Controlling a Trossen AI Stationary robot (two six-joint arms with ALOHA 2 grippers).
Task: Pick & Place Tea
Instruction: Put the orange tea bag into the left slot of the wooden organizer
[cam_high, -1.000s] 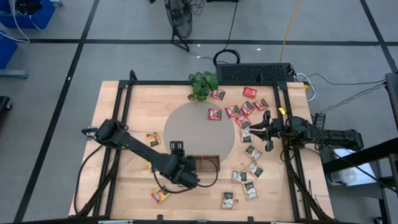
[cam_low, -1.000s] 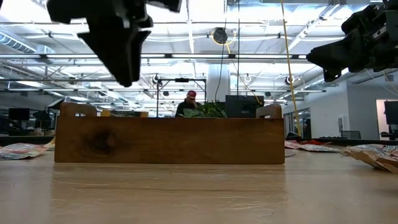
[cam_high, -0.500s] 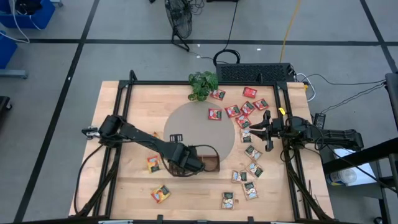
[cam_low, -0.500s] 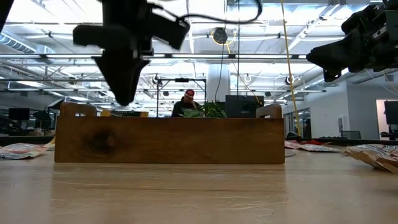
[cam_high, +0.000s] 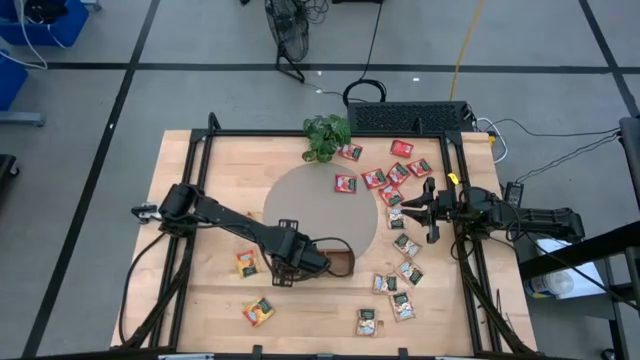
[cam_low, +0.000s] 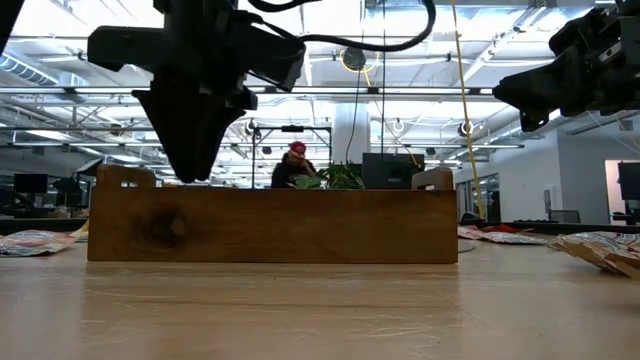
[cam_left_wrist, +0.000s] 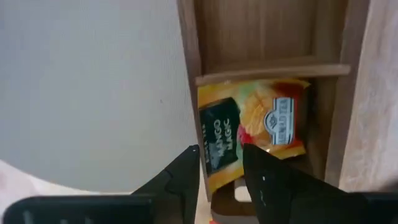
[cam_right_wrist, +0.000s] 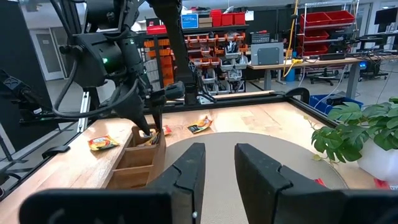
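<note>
One orange-yellow tea packet (cam_left_wrist: 252, 132) with a dark label lies in an end compartment of the wooden tray (cam_left_wrist: 271, 69). Three more orange-yellow packets (cam_high: 246, 263) lie on the table left of the tray. Red packets (cam_high: 375, 178) cluster near the plant, and pale beige-green packets (cam_high: 405, 272) trail along the right side.

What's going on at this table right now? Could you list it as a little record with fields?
Left gripper: over one end of the tray, fingers above an orange-yellow packet lying in a tray compartment
Right gripper: waiting above the table's right side, nothing between its fingers
Loose packets: scattered on the right half; three left of the tray
Plant: at the far edge
Background: a person behind the table
</note>
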